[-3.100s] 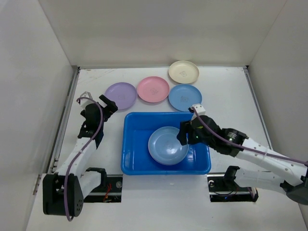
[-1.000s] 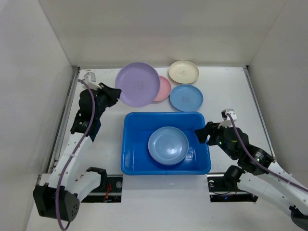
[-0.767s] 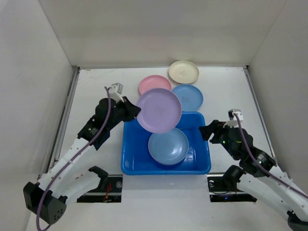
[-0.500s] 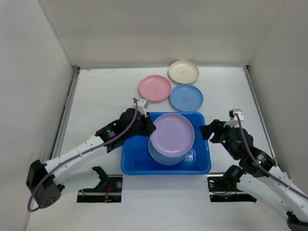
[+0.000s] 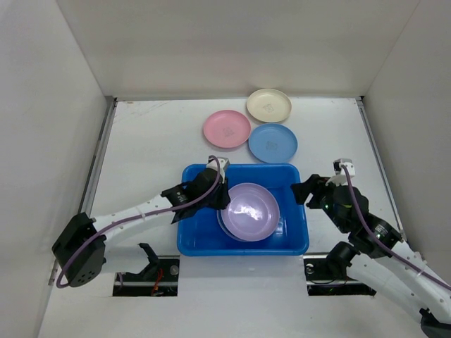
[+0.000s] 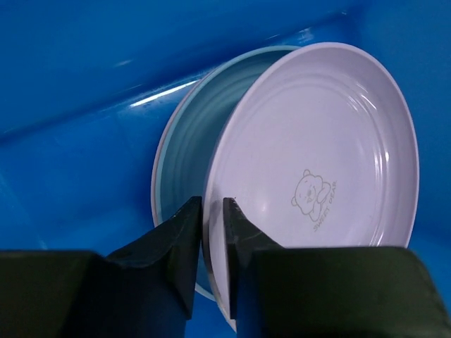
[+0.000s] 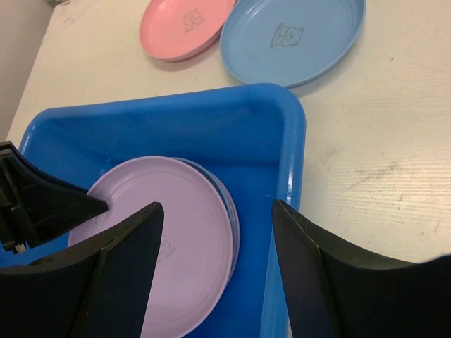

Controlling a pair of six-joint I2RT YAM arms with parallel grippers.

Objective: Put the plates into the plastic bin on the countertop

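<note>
Pinching the lilac plate [image 5: 251, 209] rim, left hand [image 5: 223, 196] sits inside plastic bin [image 5: 239, 249]

The flat white countertop [image 5: 141, 141] carries a glossy bright blue rectangular plastic bin [image 5: 239, 248] and, behind it, three round matte plastic plates lying close together (a pastel pink plate [image 5: 226, 129], a cream plate [image 5: 268, 105], a light blue plate [image 5: 272, 142]).

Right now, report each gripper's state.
Left gripper: shut on the lilac plate, inside the plastic bin.
Right gripper: open, holding nothing.
</note>
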